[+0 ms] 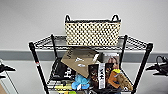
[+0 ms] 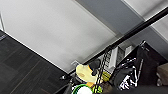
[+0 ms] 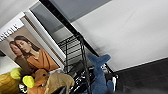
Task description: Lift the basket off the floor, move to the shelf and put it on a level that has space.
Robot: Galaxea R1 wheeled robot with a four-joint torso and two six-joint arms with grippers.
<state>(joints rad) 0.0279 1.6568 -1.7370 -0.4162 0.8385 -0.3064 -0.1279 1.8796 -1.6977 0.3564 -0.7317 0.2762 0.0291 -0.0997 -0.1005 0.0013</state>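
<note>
We see the basket [image 1: 92, 33] standing upright on the top level [image 1: 47, 41] of the shelf [image 1: 35, 59], well above and between our two hands. Our left hand [image 1: 5, 68] and right hand [image 1: 157, 67] hang apart at either side of the rack, touching nothing; both are fully open.

Wall: plain pale grey-white wall [image 1: 30, 20], evenly lit, bare.
Band: a wide blue-grey band [image 1: 15, 55] runs across the middle of the wall.
Floor: dark carpet tiles [image 2: 17, 67] with faint stripes meet the wall; seen again in the right wrist view [image 3: 147, 75].
Light: soft, diffuse, no hard shadows.
</note>
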